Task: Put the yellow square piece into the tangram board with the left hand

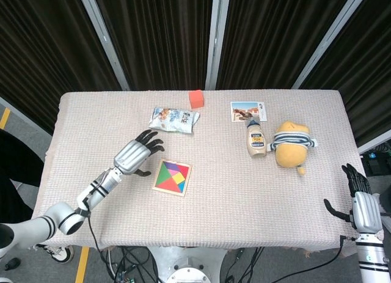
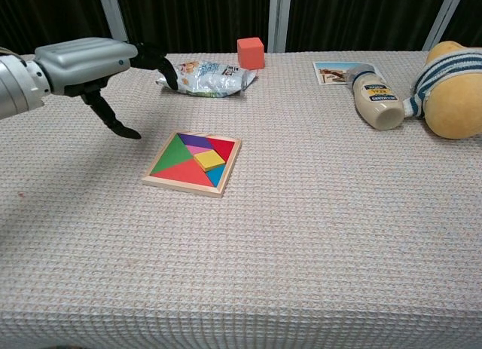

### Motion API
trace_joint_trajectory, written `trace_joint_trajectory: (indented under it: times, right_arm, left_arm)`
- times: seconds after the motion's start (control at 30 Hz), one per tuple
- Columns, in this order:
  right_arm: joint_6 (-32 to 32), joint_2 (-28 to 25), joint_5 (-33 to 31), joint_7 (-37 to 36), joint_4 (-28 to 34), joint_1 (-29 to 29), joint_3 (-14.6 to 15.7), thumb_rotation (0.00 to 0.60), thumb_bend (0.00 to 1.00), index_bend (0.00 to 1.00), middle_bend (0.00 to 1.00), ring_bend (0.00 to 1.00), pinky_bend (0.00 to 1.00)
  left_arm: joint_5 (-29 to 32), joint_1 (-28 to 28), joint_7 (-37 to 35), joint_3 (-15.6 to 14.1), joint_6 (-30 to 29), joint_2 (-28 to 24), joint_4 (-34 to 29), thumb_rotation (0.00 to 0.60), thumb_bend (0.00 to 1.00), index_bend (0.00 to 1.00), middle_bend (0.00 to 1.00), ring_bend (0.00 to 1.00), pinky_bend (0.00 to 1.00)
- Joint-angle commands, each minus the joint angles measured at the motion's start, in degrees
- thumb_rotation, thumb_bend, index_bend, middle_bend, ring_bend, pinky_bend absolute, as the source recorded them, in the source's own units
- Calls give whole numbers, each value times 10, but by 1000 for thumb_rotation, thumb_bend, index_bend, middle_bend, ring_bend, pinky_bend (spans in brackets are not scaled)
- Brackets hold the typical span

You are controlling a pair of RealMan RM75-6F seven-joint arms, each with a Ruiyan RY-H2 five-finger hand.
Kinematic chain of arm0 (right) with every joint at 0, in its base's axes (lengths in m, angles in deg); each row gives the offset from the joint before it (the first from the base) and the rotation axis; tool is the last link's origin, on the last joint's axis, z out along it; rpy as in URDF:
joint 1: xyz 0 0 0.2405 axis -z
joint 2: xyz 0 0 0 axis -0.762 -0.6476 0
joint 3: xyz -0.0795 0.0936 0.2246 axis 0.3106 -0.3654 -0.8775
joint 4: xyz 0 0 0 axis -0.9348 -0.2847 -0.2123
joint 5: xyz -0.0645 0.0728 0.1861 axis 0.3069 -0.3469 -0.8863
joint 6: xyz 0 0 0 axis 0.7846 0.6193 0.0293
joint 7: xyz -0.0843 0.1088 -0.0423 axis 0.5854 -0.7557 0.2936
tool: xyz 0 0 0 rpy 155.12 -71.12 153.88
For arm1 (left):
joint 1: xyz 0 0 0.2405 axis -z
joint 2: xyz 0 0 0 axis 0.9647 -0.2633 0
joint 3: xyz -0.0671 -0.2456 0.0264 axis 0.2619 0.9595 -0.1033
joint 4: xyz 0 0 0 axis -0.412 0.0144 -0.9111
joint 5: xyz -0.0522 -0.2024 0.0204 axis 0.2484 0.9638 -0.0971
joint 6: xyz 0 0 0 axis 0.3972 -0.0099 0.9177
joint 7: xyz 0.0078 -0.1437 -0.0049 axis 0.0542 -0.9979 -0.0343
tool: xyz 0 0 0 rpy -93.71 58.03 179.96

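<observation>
The wooden tangram board (image 1: 185, 180) (image 2: 228, 168) lies left of the table's middle, filled with coloured pieces. The yellow square piece (image 1: 178, 178) (image 2: 210, 160) sits on it, raised above the other pieces, near its right side. My left hand (image 1: 133, 153) (image 2: 98, 64) hovers to the left of the board, apart from it, fingers spread and holding nothing. My right hand (image 1: 358, 201) shows only in the head view, off the table's right front corner, fingers apart and empty.
A snack bag (image 1: 173, 118) (image 2: 208, 75) lies behind the board, with a red cube (image 1: 196, 99) (image 2: 251, 52) further back. A picture card (image 1: 247, 110), a lying mayonnaise bottle (image 1: 256, 139) (image 2: 374, 99) and a yellow plush toy (image 1: 291, 145) (image 2: 452, 88) occupy the right side.
</observation>
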Motion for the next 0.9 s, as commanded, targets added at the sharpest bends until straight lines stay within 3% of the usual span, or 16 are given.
trace_joint_trajectory:
  times: [0.03,0.53,0.9]
  right_arm:
    - [0,1,-1,6,5,-2,-2,600,176,0,0,0,0]
    - [-1,-1,-5,16,16,-5,-5,600,176,0,0,0,0]
    - [-3,0,-7,3,6,-4,-4,600,176,0,0,0,0]
  left_arm:
    - [9,-4,1,8,-4,-2,-13,600,48,265,182,0,45]
    - [19,20,26,48,1,68,-2,600,42,265,182,0,41]
    - [25,29,12,48,25,111,48,600,42,262,182,0,40]
